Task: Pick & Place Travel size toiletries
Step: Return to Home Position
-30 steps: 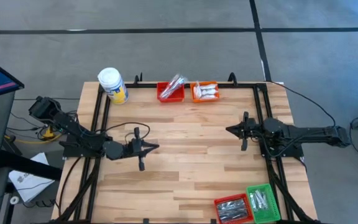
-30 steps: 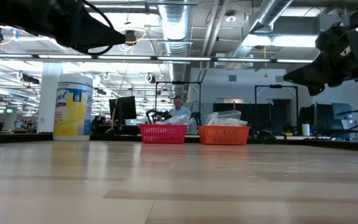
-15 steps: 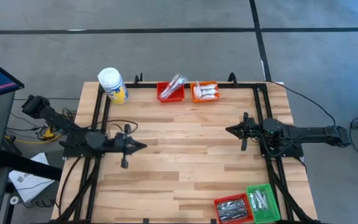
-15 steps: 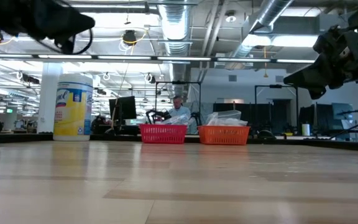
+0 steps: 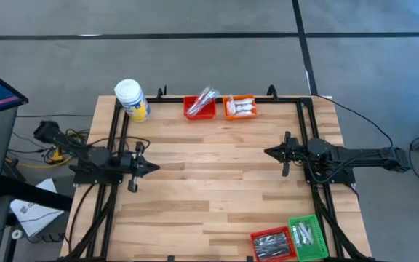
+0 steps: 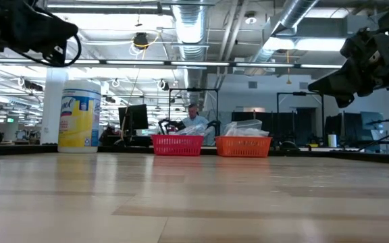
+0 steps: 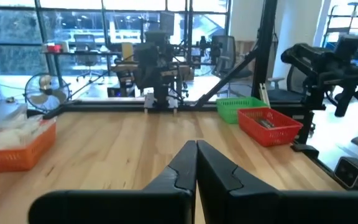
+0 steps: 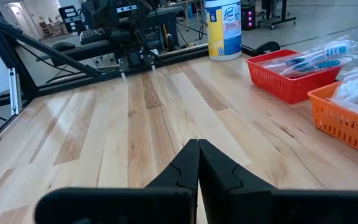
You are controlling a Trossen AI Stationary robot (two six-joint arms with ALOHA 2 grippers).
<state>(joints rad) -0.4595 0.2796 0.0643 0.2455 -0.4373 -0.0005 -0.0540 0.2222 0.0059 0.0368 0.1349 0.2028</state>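
Note:
The travel size toiletries lie in small baskets. At the far edge, clear-wrapped pieces (image 5: 204, 98) fill a red basket (image 5: 199, 108) and white packets (image 5: 240, 108) an orange basket (image 5: 239, 107). At the near right corner, silver-grey pieces (image 5: 271, 244) lie in a second red basket (image 7: 269, 124) and slim sticks (image 5: 304, 234) in a green basket (image 7: 244, 107). My left gripper (image 5: 155, 167) hangs shut and bare over the table's left side. My right gripper (image 5: 268, 152) hangs shut and bare over the right side. The two point level at each other, far from every basket.
A big yellow jar with a white lid (image 5: 132, 99) stands at the far left corner. Black frame rails (image 5: 115, 131) run along the table's left, right and far edges. Bare wood (image 5: 217, 175) stretches between the two grippers. A person (image 6: 193, 116) sits in the room beyond.
My left gripper has drawn back toward the table's left edge, its arm folding in, and has stayed shut with nothing in it. The baskets and their contents have kept their places.

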